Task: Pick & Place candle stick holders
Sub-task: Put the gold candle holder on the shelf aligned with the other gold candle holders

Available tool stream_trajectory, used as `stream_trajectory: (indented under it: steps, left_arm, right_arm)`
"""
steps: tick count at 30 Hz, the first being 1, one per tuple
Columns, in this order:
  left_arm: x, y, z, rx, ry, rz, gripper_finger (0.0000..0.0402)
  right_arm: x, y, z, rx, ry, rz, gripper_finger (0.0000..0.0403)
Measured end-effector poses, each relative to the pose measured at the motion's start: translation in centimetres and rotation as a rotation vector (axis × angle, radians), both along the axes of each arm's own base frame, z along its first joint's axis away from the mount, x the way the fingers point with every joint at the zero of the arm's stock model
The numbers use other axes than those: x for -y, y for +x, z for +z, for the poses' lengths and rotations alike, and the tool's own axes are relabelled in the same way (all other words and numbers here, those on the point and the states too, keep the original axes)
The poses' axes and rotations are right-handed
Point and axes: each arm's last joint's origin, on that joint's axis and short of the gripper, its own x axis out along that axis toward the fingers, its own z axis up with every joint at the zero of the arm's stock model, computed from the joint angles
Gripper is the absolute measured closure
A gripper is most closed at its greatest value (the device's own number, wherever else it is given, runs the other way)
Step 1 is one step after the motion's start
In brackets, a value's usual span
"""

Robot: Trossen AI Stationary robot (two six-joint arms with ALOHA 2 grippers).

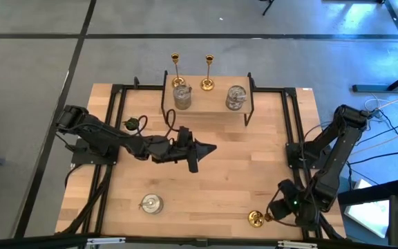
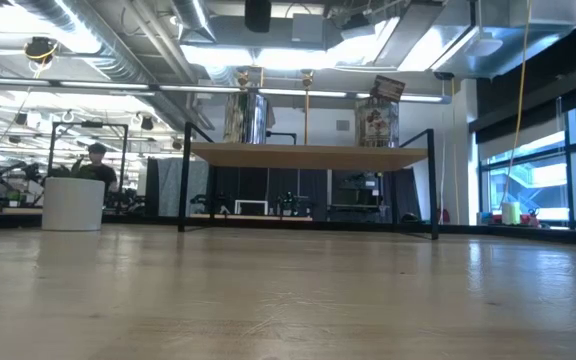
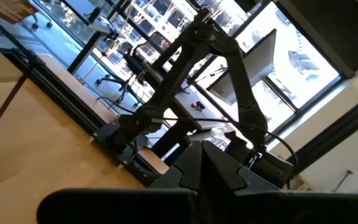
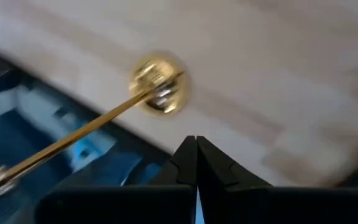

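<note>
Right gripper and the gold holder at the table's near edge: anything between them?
Nothing. In the right wrist view the shut right gripper points at the gold holder across bare table.

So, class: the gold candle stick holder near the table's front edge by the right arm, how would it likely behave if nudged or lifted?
The gold candle stick holder has a slim tall stem on a small round base, so a push high up would probably tip it. Its polished metal likely lets jaws slip. It looks rigid, and once down it may roll off the nearby table edge.

Overhead down; low level; both see shelf.
</note>
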Motion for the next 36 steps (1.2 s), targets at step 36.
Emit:
stream_trajectory:
  steps: [36]
  left_arm:
    - [1.4,-0.4,-0.1,-0.007,-0.017,-0.033,0.04]
  right_arm:
    - [-3.0,-1.7,0.9,0.517,-0.259,0.898,0.0379]
